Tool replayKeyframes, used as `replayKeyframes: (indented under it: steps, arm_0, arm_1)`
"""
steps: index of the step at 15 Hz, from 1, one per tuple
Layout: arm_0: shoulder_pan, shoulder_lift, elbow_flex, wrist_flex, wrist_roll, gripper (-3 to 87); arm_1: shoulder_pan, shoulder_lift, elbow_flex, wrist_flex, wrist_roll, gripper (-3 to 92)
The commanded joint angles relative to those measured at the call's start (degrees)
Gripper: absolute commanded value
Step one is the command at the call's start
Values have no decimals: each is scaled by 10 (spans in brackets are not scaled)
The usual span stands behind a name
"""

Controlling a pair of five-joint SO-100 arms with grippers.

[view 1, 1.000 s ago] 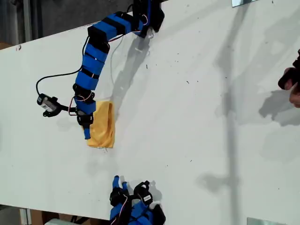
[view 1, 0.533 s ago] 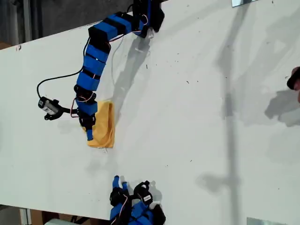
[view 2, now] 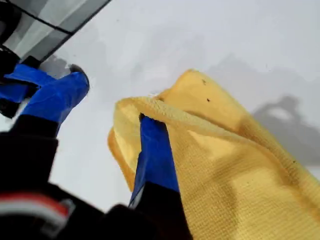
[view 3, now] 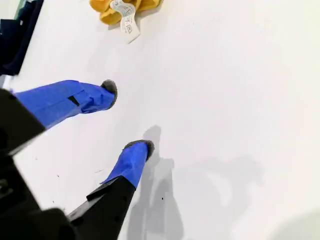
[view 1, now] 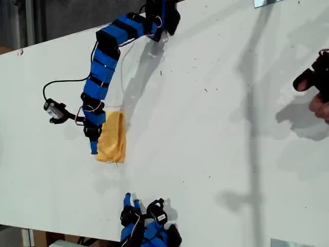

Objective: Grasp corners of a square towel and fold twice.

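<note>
The yellow-orange towel lies folded into a narrow strip on the white table, towards the exterior view's left. My first gripper is at the towel's edge and open. One blue finger is tucked under a fold of the towel; the other finger stands clear of the cloth. My second gripper rests open near the table's front edge, away from the towel. Nothing sits between the jaws of my second gripper. A corner of the towel with its white tag shows beyond it.
A person's hand holding a black object reaches in at the exterior view's right edge. Metal plates lie at the table's far edge and near edge. A black cable loops beside the first arm.
My first gripper and its wrist camera have shifted slightly by the towel, which stays in place. The person's hand drew back to the right edge, then came in again.
</note>
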Motion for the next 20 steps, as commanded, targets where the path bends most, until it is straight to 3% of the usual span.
replayKeyframes:
  steps: [1, 2, 5, 8, 11, 13, 17, 20]
  arm_0:
    - [-4, 3, 3, 3, 2, 187]
    - [-3, 3, 3, 3, 0, 186]
    - [-10, 3, 3, 0, 6, 186]
    - [-9, 3, 3, 1, 3, 184]
    - [-11, 3, 3, -2, 6, 184]
    - [-8, 3, 3, -1, 4, 184]
    - [-9, 3, 3, 2, 5, 184]
    - [-7, 3, 2, 3, 6, 180]
  arm_1:
    - [24, 81, -40, 9, 4, 258]
    - [32, 143, -7, 9, -2, 261]
    - [12, -11, -51, 17, 10, 258]
    - [25, 165, -16, 34, -14, 259]
    - [-12, -32, -54, -15, -1, 254]
    - [-11, 105, -37, 12, -16, 255]
    - [-9, 104, 47, 34, -15, 263]
    - [-25, 417, 350, 45, -53, 279]
